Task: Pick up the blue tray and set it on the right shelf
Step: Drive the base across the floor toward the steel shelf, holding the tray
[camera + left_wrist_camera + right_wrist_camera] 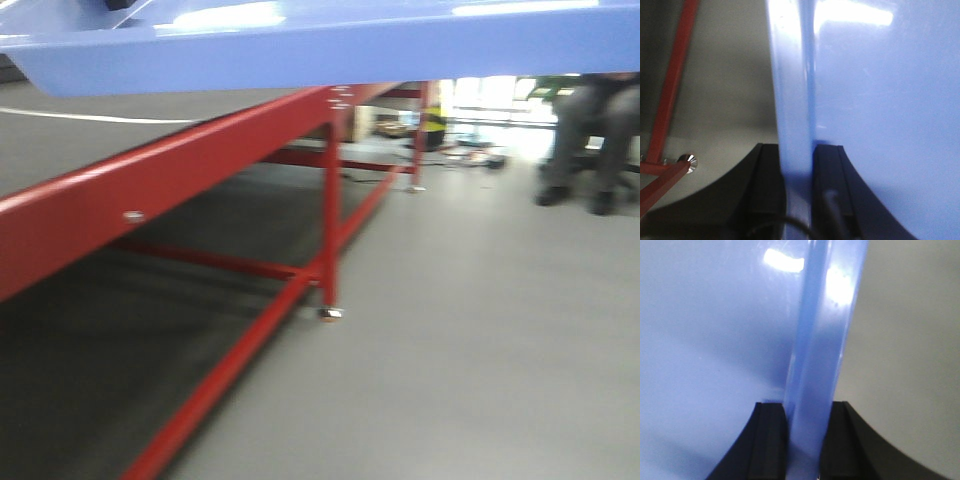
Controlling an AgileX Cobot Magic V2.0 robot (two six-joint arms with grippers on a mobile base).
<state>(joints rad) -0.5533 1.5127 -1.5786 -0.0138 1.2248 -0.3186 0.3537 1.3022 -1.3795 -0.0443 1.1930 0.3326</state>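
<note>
Left fingers (767,190) and right fingers (771,440) each pinch an opposite rim of the blue tray (300,50), which spans between them near the red worktop (150,190), right shelf unseen.

The blue tray (300,50) is smooth, glossy plastic, with white glare along the rim pinched in the left hand (799,200) and right hand (802,437). The fingers (765,200) are matt black. Beyond the left hand, the worktop frame (150,190) is satin red-painted metal with a shiny steel foot (690,161). The floor (480,350) is smooth matt grey.
</note>
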